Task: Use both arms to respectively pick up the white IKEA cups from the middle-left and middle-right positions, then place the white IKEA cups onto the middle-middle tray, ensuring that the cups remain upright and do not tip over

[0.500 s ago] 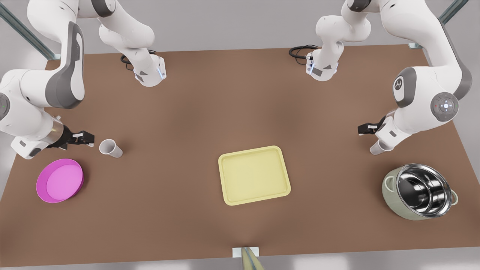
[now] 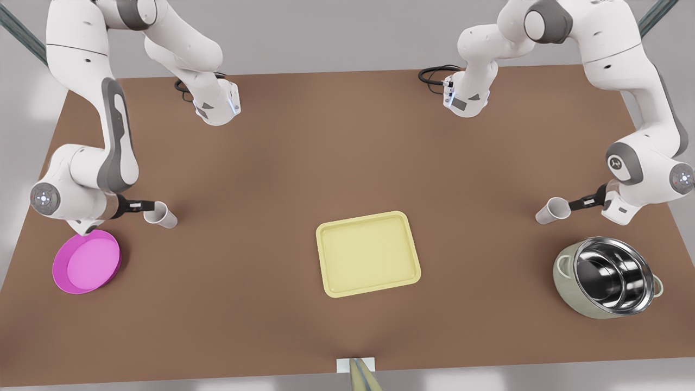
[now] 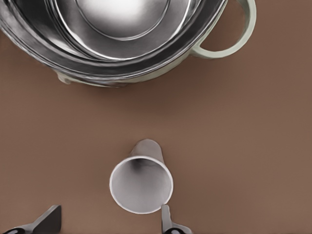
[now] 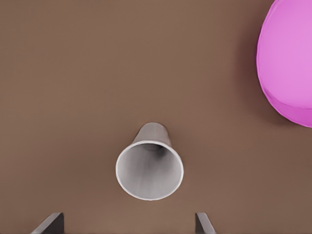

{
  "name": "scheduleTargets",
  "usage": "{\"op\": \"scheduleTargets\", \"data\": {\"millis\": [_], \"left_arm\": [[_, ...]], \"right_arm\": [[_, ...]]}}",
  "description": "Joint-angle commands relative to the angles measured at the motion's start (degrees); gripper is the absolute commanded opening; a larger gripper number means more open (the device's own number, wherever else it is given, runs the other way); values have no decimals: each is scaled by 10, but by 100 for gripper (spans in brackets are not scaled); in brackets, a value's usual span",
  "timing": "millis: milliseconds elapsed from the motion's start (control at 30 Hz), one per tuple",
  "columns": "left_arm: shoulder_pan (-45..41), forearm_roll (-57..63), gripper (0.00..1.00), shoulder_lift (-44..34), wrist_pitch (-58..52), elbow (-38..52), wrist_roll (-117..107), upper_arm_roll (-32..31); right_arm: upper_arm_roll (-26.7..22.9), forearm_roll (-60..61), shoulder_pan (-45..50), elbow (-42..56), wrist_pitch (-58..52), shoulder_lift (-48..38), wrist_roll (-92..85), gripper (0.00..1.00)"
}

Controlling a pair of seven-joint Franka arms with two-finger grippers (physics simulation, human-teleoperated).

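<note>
Two tapered white cups flank the flat pale yellow tray (image 2: 368,253) in the front view: one cup (image 2: 160,214) toward the tray's left, the other cup (image 2: 553,210) toward its right, each apparently touched by a low, level gripper.

Left wrist view: left gripper (image 3: 105,220) spread, unclenched, one finger (image 3: 166,219) at that cup's rim, steel pot (image 3: 122,39) beyond.

Right wrist view: right gripper (image 4: 127,223) spread wide, grasping nothing, cup between fingers, glossy pink bowl (image 4: 287,63) nearby.

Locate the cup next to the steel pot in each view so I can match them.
Front view: cup at the front view's right, left gripper at its rim.
Left wrist view: cup, fingers open beside it.
Right wrist view: not in it.
Landmark: steel pot.
</note>
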Motion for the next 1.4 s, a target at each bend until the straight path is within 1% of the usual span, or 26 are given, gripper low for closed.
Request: {"op": "scheduleTargets", "data": {"millis": [0, 67, 100, 233, 267, 367, 400, 433, 533, 633, 667, 700, 733, 767, 867, 900, 933, 967, 1000, 1067, 1100, 1133, 1167, 1233, 1300, 1367], "left_arm": [[3, -7, 100, 8, 112, -13, 123, 2], [8, -17, 100, 13, 167, -64, 122, 2], [8, -18, 100, 20, 167, -72, 122, 2], [18, -36, 100, 55, 190, -72, 122, 2], [20, -37, 96, 56, 190, -72, 122, 2], [20, -37, 45, 57, 187, -72, 120, 2], [20, -37, 37, 57, 186, -72, 120, 1], [18, -37, 25, 56, 181, -72, 118, -1], [-2, -41, 21, 43, 149, -71, 118, -1], [-33, -40, 21, -10, 114, -71, 77, -1], [-61, -40, 21, -34, 63, -72, 23, -2], [-80, -41, 21, -50, 28, -71, -3, -15], [-124, -40, 21, -59, 23, -69, -79, -32], [-148, -39, 21, -52, 23, -41, -172, -56], [-155, -40, 21, 28, 18, 103, -404, -164], [-155, -41, 21, 60, 19, 152, -466, -192], [-155, -39, 21, 112, 22, 219, -535, -230], [-159, -38, 21, 128, 23, 236, -546, -240], [-170, -38, 21, 134, 35, 241, -550, -245], [-184, -38, 21, 175, 62, 277, -591, -267], [-184, -39, 21, 178, 83, 277, -594, -269], [-185, -39, 21, 187, 100, 277, -595, -269], [-187, -40, 21, 198, 126, 272, -595, -271], [-189, -40, 21, 203, 128, 272, -596, -283], [-193, -38, 21, 220, 130, 270, -595, -287], [-193, -36, 21, 223, 153, 256, -593, -290]], "right_arm": [[0, -3, -5, -5, 75, 7, -22, 100], [0, -3, -19, -10, 105, 22, -21, 100], [0, -3, -19, -7, 116, 42, -16, 100], [0, -3, -32, -7, 137, 64, -15, 100], [0, -2, -38, -14, 143, 62, -15, 100], [0, -2, -54, -46, 175, 61, -15, 100], [0, -1, -55, -49, 179, 64, -15, 100], [0, -1, -56, -55, 183, 64, -15, 100], [0, -1, -61, -75, 196, 64, -15, 100], [0, -2, -63, -85, 209, 67, -15, 100], [0, -1, -63, -100, 221, 62, -15, 100], [1, -2, -63, -112, 237, 58, -15, 100], [1, -2, -64, -130, 266, 51, -15, 100], [1, -2, -67, -134, 275, 52, -16, 100], [1, -1, -67, -133, 282, 63, -16, 100], [1, -1, -67, -130, 282, 66, -16, 97], [1, 0, -67, -129, 281, 68, -18, 77], [1, 0, -67, -128, 280, 68, -19, 59], [1, 0, -66, -128, 279, 68, -20, 54], [1, -1, -66, -125, 273, 68, -24, 46], [1, -1, -64, -124, 273, 67, -23, 34], [3, -1, -63, -122, 268, 66, -20, 28], [6, -1, -61, -113, 257, 65, -17, 27], [6, -1, -56, -109, 255, 65, -14, 22], [6, 0, -44, -93, 241, 65, -12, 21], [7, 1, -3, -68, 205, 49, -9, 21]]}}
